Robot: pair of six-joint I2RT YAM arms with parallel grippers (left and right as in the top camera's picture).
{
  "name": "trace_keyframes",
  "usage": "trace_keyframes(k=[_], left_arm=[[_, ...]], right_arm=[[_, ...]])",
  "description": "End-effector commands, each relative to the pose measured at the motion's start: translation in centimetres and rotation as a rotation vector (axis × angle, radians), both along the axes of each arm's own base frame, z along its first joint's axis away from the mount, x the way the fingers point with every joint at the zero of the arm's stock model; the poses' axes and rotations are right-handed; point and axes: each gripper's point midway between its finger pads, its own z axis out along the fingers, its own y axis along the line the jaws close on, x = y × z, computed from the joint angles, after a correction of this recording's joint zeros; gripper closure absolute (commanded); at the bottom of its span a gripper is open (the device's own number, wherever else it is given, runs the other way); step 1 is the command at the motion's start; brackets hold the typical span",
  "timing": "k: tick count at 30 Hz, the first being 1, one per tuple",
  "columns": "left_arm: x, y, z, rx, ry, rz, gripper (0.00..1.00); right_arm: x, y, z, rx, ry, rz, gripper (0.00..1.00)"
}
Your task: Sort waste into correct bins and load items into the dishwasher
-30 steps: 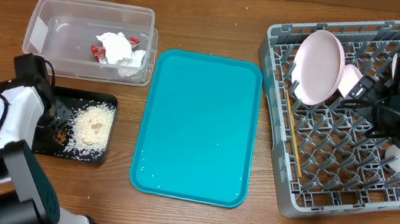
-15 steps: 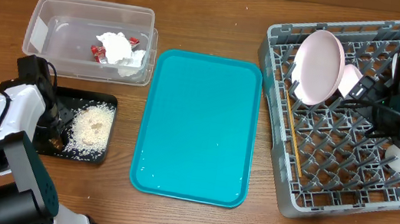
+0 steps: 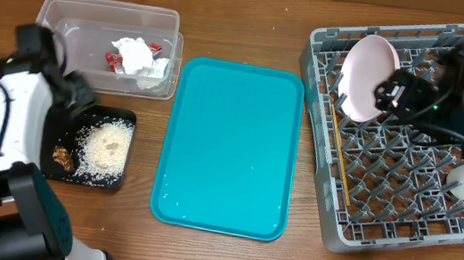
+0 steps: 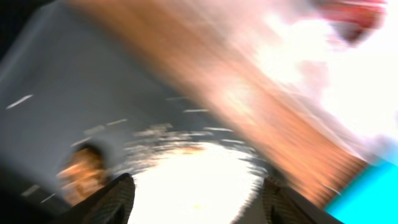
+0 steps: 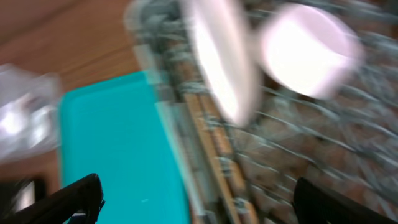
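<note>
"So where does the small brown food lump [image 3: 62, 157] lie?"
"In the shallow black rectangular tray [image 3: 116, 181], near-left part, just beside the pale rice-like crumbs [image 3: 106, 148]."
"And the left fingers [image 3: 77, 96]?"
"Apart, nothing between them, over the tray's far-left edge, so the lump lies toward the near side from them."
"The right fingers [image 3: 387, 89]?"
"Spread wide too, bare, above the large grey plastic lattice dish rack [image 3: 403, 197] at the pinkish round plate's [image 3: 365, 74] right rim — well apart from that tray."
</note>
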Motion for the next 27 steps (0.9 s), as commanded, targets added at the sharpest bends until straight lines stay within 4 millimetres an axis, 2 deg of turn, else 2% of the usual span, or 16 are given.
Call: trace_keyframes(k=[1,3,5,6,7,10,13,19,24,27], left_arm=[[2.9,-7.6,3.7,-0.066,-0.131,-0.403,0.26],[2.4,-9.6,3.5,-0.038,-0.09,-0.477,0.23],[1.0,-10.9,3.0,0.002,-0.012,-0.521,0.21],[0.1,-11.5,2.7,0.012,0.028,-0.541,0.2],[-1.8,-12.5,2.3,0.001,0.106,-0.569,0.18],[-4.8,-13.0,2.0,-0.038,0.228,-0.539,0.15],[-6.9,-13.3,2.2,-0.086,0.302,-0.499,0.13],[-8.8,-13.7,3.3,-0.112,0.334,-0.504,0.12],[-10.4,-13.6,4.8,-0.1,0.282,-0.509,0.12],[-11.5,-13.5,5.9,-0.075,0.175,-0.517,0.11]], right_arm=[[0.4,4.8,-0.1,0.089,-0.032,0.244,0.0],[0.5,6.0,-1.2,0.074,-0.004,0.296,0.0],[0.5,6.7,-3.0,0.041,0.056,0.311,0.0],[0.3,6.7,-3.9,0.018,0.094,0.311,0.0],[-0.2,6.5,-5.4,-0.017,0.162,0.308,0.0],[-1.0,6.3,-6.7,-0.027,0.234,0.306,0.0],[-1.9,6.2,-6.9,-0.026,0.272,0.305,0.0],[-3.5,5.7,-7.4,-0.041,0.348,0.298,0.0],[-4.8,4.3,-7.7,-0.097,0.409,0.243,0.0],[-5.0,4.2,-7.2,-0.103,0.355,0.24,0.0]])
